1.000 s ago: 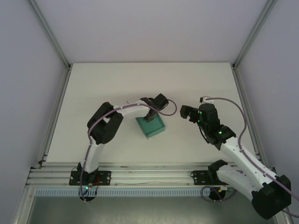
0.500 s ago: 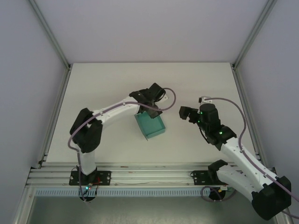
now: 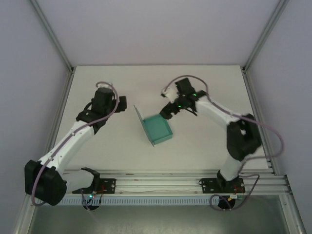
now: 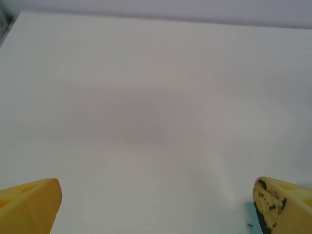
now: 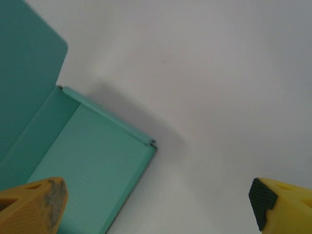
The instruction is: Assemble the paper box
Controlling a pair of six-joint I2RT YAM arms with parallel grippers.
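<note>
The teal paper box [image 3: 158,129] lies open-topped on the white table, its lid flap [image 3: 139,117] standing up along the left side. My right gripper [image 3: 167,111] hovers open just above the box's far right corner. In the right wrist view the box [image 5: 83,156] runs under the left yellow fingertip [image 5: 34,207], while the gripper [image 5: 156,207] spans the corner and bare table. My left gripper [image 3: 122,103] is open, off to the box's left and apart from it. In the left wrist view, that gripper [image 4: 156,209] holds nothing, and a sliver of the teal box [image 4: 249,210] shows beside the right fingertip [image 4: 280,204].
Aluminium frame posts [image 3: 56,46] and grey side walls bound the table on the left and right. A metal rail [image 3: 156,183] with both arm bases runs along the near edge. White table [image 3: 204,83] lies behind the box.
The left gripper let go of the box, opened and swung away to the left. The right arm swept in from the right to the box's far right corner. The box's lid flap now stands free.
</note>
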